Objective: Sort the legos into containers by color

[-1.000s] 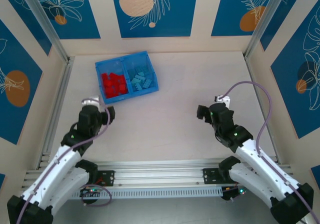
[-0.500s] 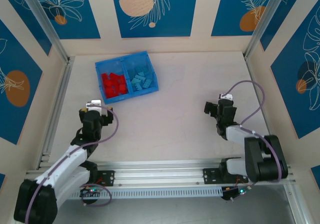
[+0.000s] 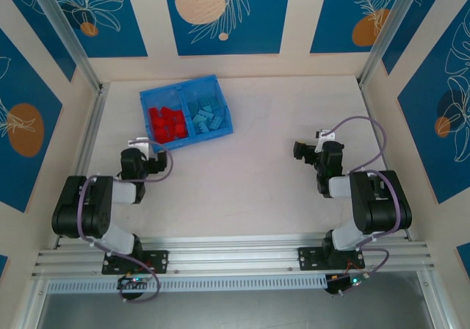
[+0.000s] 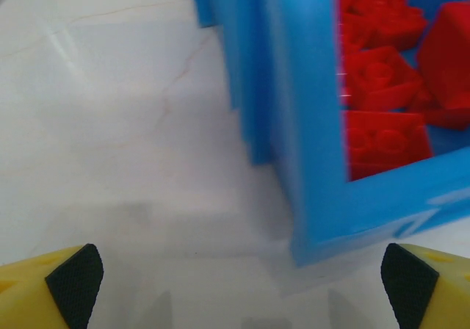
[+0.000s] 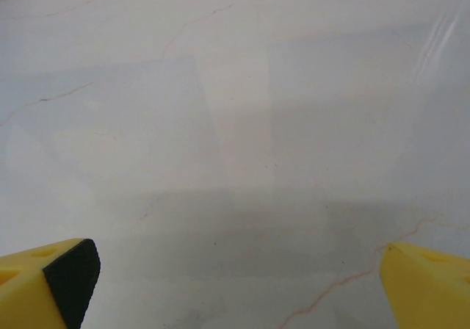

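Blue bin (image 3: 192, 140): my landmark, a shallow plastic tray with a middle divider, lying slightly askew on the pale marbled table (image 5: 235, 123).
Red legos (image 3: 167, 123): heaped in the bin's left compartment. Through my left wrist camera they (image 4: 382, 87) sit just behind the near wall (image 4: 308, 123).
Light blue legos (image 3: 208, 116): piled in the bin's right compartment, across the divider from the red ones.
My left gripper (image 3: 147, 155): just off the bin's near left corner, close to it but not touching. The yellow fingers with black pads (image 4: 73, 277) are spread wide and empty.
My right gripper (image 3: 307, 150): well off to the bin's right and about level with its near edge, low over bare table. It (image 5: 242, 277) is also spread wide and carries no brick.
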Controlling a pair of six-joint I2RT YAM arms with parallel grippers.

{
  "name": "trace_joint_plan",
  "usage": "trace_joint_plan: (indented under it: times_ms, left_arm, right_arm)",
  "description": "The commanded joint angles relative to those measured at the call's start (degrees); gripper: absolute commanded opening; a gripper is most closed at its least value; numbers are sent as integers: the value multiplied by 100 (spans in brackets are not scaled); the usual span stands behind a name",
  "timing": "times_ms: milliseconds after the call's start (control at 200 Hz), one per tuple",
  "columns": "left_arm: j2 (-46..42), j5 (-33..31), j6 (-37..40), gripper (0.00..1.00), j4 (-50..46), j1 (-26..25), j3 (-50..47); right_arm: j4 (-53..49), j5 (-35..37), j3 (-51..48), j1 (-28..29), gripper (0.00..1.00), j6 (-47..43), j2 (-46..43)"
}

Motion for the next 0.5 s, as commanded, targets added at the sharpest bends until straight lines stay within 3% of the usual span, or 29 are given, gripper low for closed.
trace_joint_plan:
  times_ms: [0, 495]
  left_arm:
    - [-59, 551, 172, 100, 329, -26, 174]
    - [-34, 364, 305, 100, 249, -185, 241]
  right_arm:
    - [354, -17, 67, 30, 99, -146, -39]
    - [342, -62, 78, 17, 99, -164, -29]
